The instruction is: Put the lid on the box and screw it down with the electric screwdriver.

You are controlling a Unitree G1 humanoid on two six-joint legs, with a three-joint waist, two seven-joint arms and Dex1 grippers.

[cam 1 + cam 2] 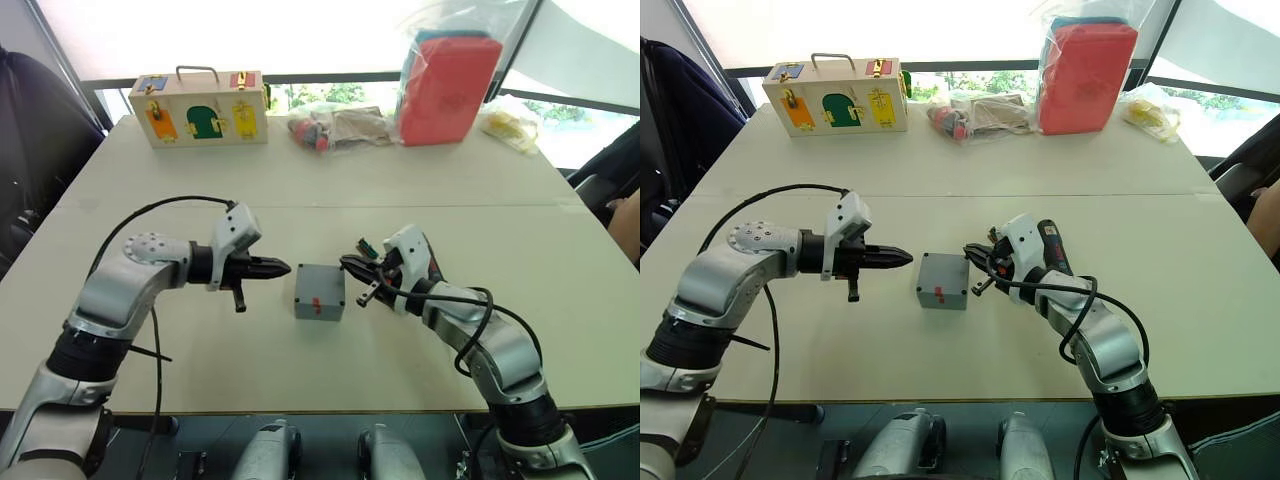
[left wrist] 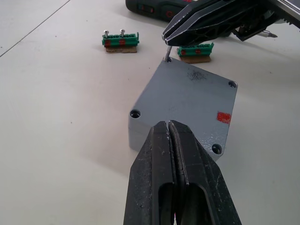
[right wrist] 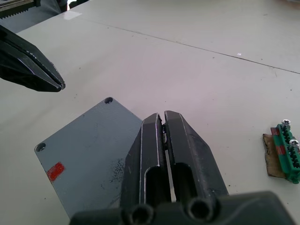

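A pale table (image 1: 330, 200) fills the scene, seen from the robot's head. Near its middle sits the small grey box (image 1: 320, 292) with the flat grey lid (image 2: 192, 101) already resting on top, its corner screw holes open and a small red mark on the lid's surface.

The left gripper (image 1: 282, 267) hovers just beside the box on the robot's left, its two black fingers pressed together with nothing between them. It points toward the box without touching it.

The right gripper (image 1: 350, 264) reaches in from the robot's right, over the far right corner of the lid. Its fingers are pinched on a small screw (image 2: 167, 52), whose tip stands at one corner hole of the lid.

The electric screwdriver (image 1: 1054, 247), dark with a red label, lies on the table just behind the right wrist, untouched. Two small green connector pieces (image 2: 121, 40) holding spare screws rest on the table close beyond the box.

Along the far edge of the table stand a wooden box with coloured doors (image 1: 200, 108), a clear bag of small items (image 1: 335, 126), a red case in a plastic bag (image 1: 448, 88), and another bag with yellow contents (image 1: 510, 125).
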